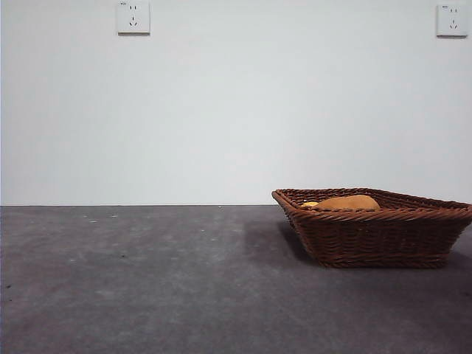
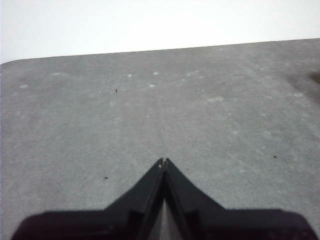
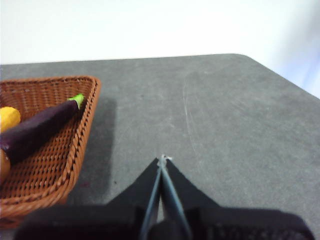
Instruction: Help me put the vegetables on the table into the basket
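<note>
Bare lab-like test room — plain white wall [image 1: 236, 110], wall sockets [image 1: 133, 17], grey table [image 1: 147, 280].

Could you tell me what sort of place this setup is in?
Probably an indoor lab or test bench: a bare white wall with white power sockets, a plain dark grey speckled table, and only a brown woven wicker basket of toy vegetables.

one basket [image 1: 376, 236] – one potato [image 1: 348, 202], one corn piece [image 3: 8, 118], one eggplant [image 3: 40, 129].

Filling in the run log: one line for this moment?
eggplant, corn, potato: in basket | left end effector: shut, empty | right end effector: shut, empty
</note>
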Motion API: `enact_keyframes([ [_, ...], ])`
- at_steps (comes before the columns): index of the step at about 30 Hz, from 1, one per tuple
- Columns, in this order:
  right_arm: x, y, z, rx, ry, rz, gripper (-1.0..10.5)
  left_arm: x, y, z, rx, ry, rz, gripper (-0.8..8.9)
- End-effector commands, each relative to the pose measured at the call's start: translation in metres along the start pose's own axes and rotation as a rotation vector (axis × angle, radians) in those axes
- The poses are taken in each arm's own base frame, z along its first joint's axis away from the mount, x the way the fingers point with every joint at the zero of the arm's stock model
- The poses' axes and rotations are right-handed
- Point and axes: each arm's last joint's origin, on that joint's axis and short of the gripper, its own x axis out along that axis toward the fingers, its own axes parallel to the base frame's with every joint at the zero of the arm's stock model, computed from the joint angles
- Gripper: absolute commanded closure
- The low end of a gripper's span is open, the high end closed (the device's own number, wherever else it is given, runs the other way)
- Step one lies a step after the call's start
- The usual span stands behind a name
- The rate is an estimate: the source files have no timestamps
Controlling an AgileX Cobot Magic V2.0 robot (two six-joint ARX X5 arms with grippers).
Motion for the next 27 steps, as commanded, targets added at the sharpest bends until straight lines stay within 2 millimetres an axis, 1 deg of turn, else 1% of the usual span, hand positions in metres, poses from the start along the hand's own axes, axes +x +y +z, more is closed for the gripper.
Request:
enact_keyframes([
  [1, -0.0003, -0.0001, -0.0031, -0.004, 0.005, -0.003, 9.5, 0.0009, 0.0004, -0.0025, 0.011, 0.002, 0.005, 8.17],
  [5, -0.0004, -0.0002, -0.0066, -0.009, 0.041, -0.003, 9.5, 0.0010, 0.0004, -0.0025, 0.011, 0.002, 0.005, 8.17],
  [27, -0.0004, -0.0002, -0.0069, -0.009, 0.045, -0.003, 9.5, 0.0010, 0.0004, -0.0026, 0.011, 0.003, 0.005, 8.17],
])
